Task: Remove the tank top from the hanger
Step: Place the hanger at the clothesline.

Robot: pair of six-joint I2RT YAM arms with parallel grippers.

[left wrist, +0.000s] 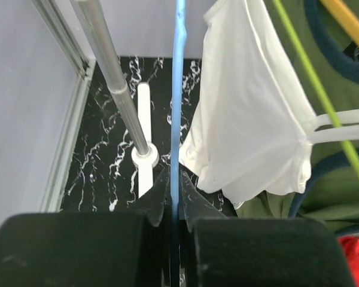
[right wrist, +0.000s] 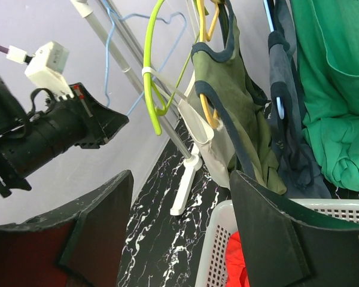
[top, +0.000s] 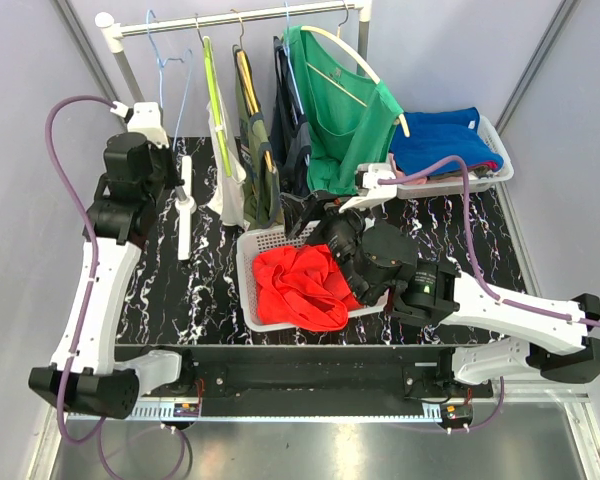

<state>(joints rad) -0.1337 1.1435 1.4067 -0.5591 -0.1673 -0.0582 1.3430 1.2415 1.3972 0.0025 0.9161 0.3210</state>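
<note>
Left gripper (left wrist: pixel 175 190): jaws together, clamped on the thin wire of the blue hanger (left wrist: pixel 178 84). It sits up and left of the white basket (top: pixel 246 275), well apart from it, beside the rack's left post (left wrist: pixel 116 89). The blue hanger is hooked on the rail (top: pixel 230 18) above and behind the basket. It's bare wire.

Right gripper (right wrist: pixel 180 179): fingers wide apart, gripping nothing. It hangs over the basket's far edge, pointing at the rack.

Red tank top (top: pixel 300 285): crumpled in a heap inside the basket, filling most of it, off any hanger. It's too bunched up to read its cut.

Hanging from the rail behind the basket, left to right:
- white top (left wrist: pixel 245 125) on a lime hanger (right wrist: pixel 148 72)
- olive top (right wrist: pixel 236 101) with dark trim on a yellow hanger (right wrist: pixel 200 24)
- dark grey garment (right wrist: pixel 290 107)
- green top (top: pixel 340 115) on a pale hanger (top: pixel 355 55)

The olive and grey hems come down to just behind the basket's far rim.

Right of and behind the basket is a second basket (top: pixel 502 160) holding blue clothes, with something red-pink under them.

Both baskets stand on the black marbled table (top: pixel 170 300).
</note>
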